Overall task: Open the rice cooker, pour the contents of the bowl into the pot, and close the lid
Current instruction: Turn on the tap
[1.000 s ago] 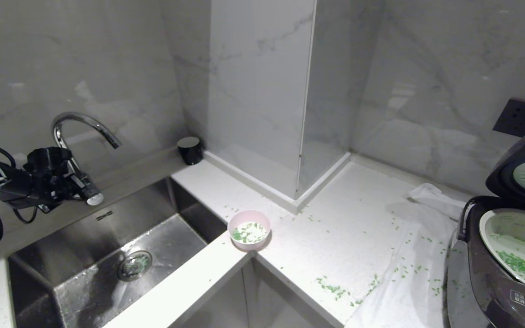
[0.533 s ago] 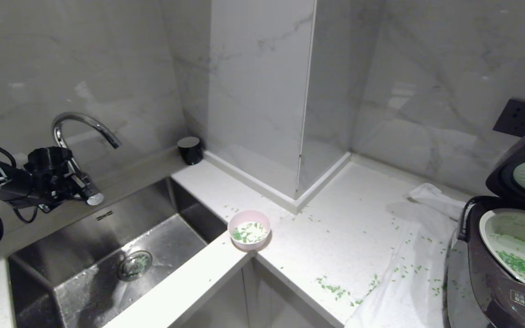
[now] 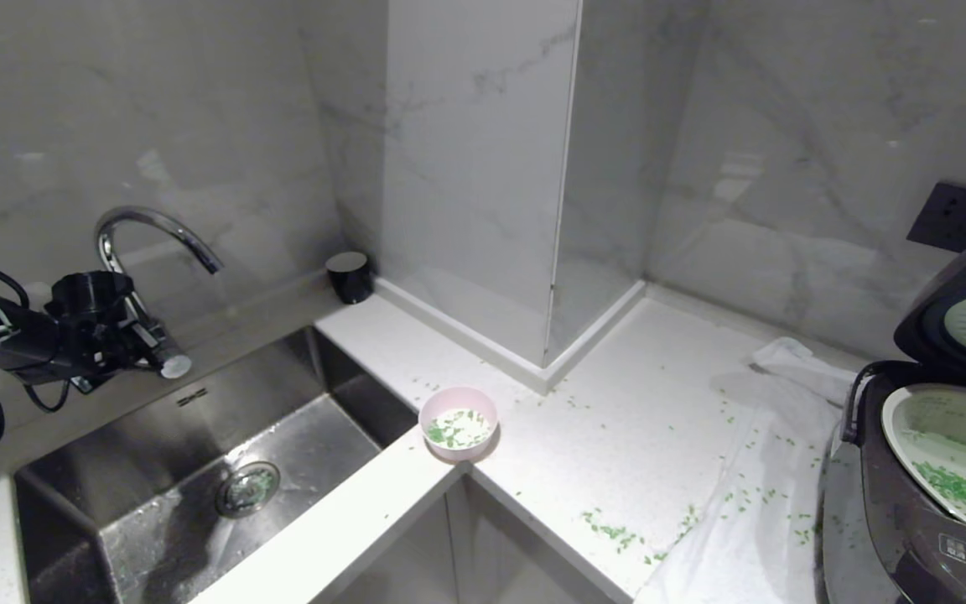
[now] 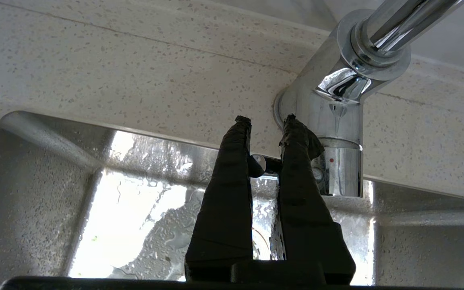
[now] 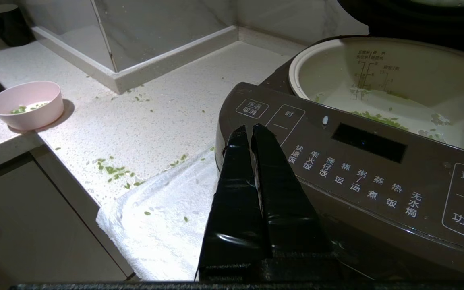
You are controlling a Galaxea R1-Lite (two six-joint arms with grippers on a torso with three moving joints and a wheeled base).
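Note:
The rice cooker (image 3: 911,503) stands at the far right with its lid (image 3: 965,310) raised. Its white pot (image 3: 898,419) holds green contents (image 3: 965,495). The pink bowl (image 3: 458,453) sits on the counter corner by the sink, with some green bits (image 3: 456,429) inside. At the far left, my left gripper (image 3: 148,344) is shut on the faucet lever (image 4: 258,165), which sits between the fingers (image 4: 232,161). My right gripper (image 5: 248,127) is shut and empty, just in front of the cooker's button panel (image 5: 357,161). The bowl (image 5: 30,114) also shows in that view.
A steel sink (image 3: 198,470) lies under the chrome faucet (image 3: 156,226). A black cup (image 3: 350,275) stands at the wall. A white towel (image 3: 751,537) lies under the cooker. Green bits (image 3: 613,530) are scattered over counter and towel. A tiled pillar (image 3: 483,168) juts out behind the bowl.

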